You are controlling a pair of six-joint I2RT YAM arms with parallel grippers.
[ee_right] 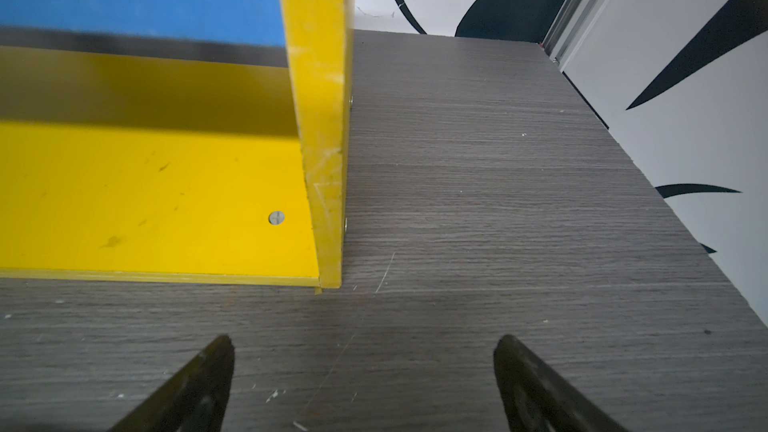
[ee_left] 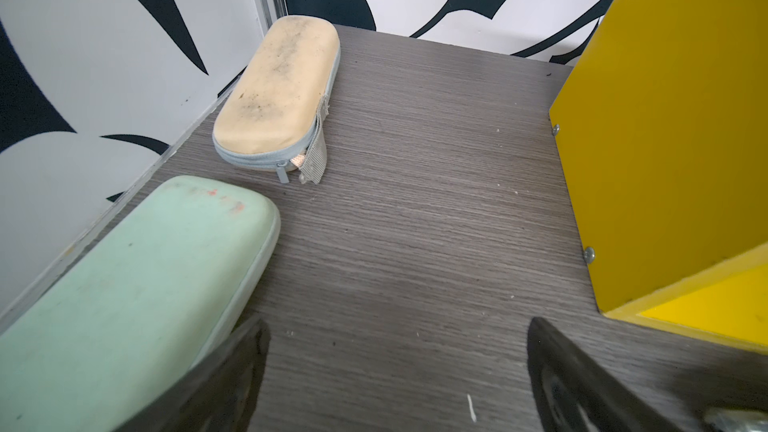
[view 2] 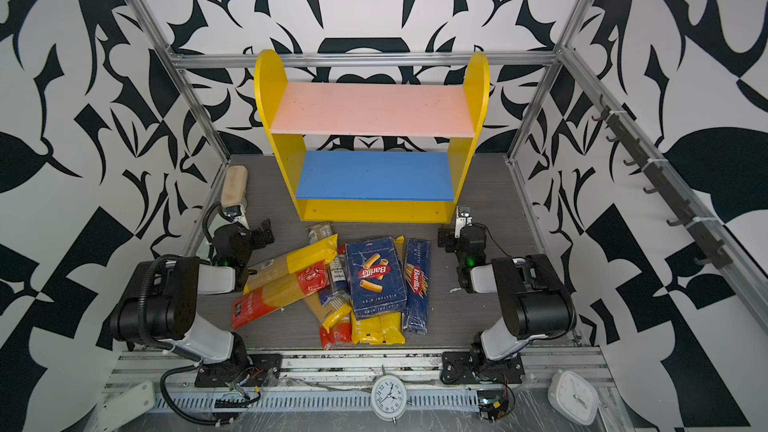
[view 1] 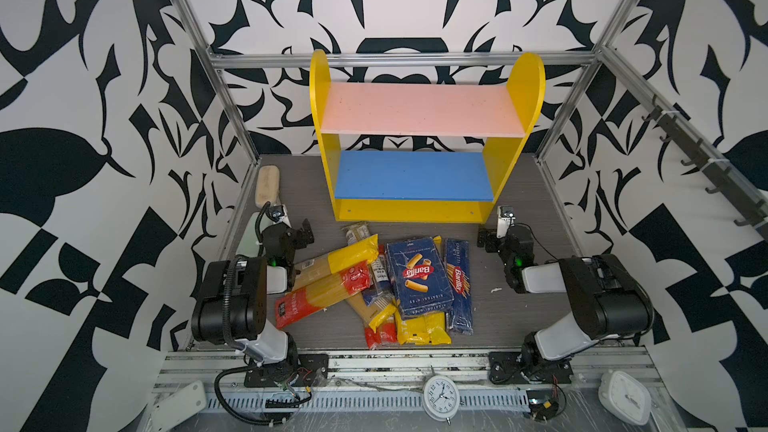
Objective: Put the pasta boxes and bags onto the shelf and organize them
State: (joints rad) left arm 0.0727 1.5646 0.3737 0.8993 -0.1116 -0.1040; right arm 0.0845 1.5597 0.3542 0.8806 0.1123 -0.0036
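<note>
Where the arms are bolted down, a round clock (view 1: 441, 397) lies on the front rail. Just past it, the bags (view 1: 328, 284) lie heaped crisscross on the table (view 1: 498, 313), the wide box (view 1: 417, 276) on top of them and the narrow box (view 1: 459, 284) just beside it. Flanking the heap's far end, the left gripper (ee_left: 397, 326) and right gripper (ee_right: 363, 338) hover spread wide, gripping nothing. Farthest back stands the shelf (view 1: 328, 168).

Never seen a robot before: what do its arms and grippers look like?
Left arm and right arm: black joints, white shells, one green light each; a ribbed black cable on the left. Left gripper and right gripper: black tapered fingers.
</note>
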